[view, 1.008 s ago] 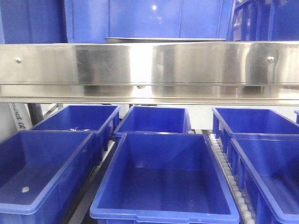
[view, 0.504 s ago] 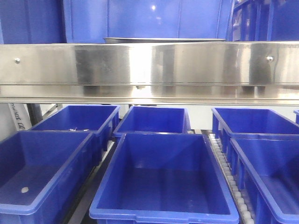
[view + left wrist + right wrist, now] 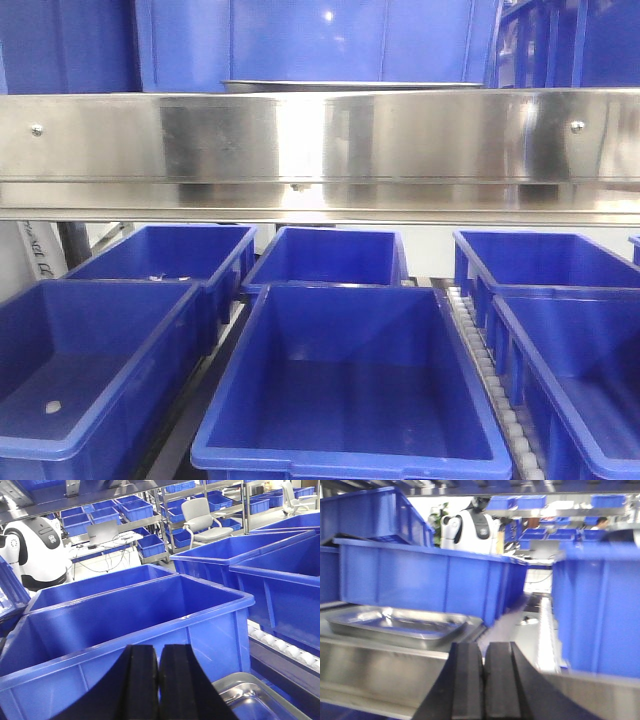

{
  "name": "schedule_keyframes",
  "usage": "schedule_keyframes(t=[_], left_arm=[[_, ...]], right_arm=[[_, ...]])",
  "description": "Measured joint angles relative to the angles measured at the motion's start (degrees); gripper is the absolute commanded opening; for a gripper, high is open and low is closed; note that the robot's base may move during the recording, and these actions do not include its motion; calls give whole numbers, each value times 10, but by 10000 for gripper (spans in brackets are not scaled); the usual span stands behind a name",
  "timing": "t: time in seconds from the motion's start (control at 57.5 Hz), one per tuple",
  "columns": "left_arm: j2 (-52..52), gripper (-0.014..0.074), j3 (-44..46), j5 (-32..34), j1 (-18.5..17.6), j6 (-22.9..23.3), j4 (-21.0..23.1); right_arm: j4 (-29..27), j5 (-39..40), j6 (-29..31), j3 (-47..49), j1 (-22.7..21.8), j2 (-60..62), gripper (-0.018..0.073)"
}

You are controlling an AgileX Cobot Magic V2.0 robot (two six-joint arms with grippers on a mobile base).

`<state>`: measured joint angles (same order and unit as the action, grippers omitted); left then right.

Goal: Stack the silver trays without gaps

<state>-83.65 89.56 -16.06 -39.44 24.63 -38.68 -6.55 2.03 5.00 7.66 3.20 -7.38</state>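
A silver tray [image 3: 395,625] lies flat on the upper shelf in the right wrist view, left of and beyond my right gripper [image 3: 483,652], which is shut and empty. Its thin front rim [image 3: 350,86] shows above the steel shelf beam in the front view. The same silver tray [image 3: 252,697] shows as a shiny corner at the lower right of the left wrist view, just right of my left gripper [image 3: 158,655], which is shut and empty. Neither gripper shows in the front view.
A broad steel shelf beam [image 3: 320,150] with screws spans the front view. Deep blue bins [image 3: 350,380] fill the lower level, with a roller rail [image 3: 490,380] between them. Blue bins [image 3: 420,580] stand behind the tray on the shelf. A blue bin [image 3: 125,630] stands before the left gripper.
The front view has shifted very slightly; nothing else has visibly moved.
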Motion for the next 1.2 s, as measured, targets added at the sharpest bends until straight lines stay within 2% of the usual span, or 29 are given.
schedule_keyframes(t=[0.156, 0.313, 0.556, 1.199], left_arm=[[0, -6, 0, 0, 0, 0, 0], [0, -6, 0, -1, 0, 0, 0], [0, -6, 0, -1, 0, 0, 0], [0, -6, 0, -1, 0, 0, 0]], right_arm=[[1, -2, 0, -44, -22, 48, -78], [4, -6, 0, -69, -25, 69, -78], [4, -39, 0, -77, -25, 69, -78], [4, -12, 0, -77, -25, 69, -78]])
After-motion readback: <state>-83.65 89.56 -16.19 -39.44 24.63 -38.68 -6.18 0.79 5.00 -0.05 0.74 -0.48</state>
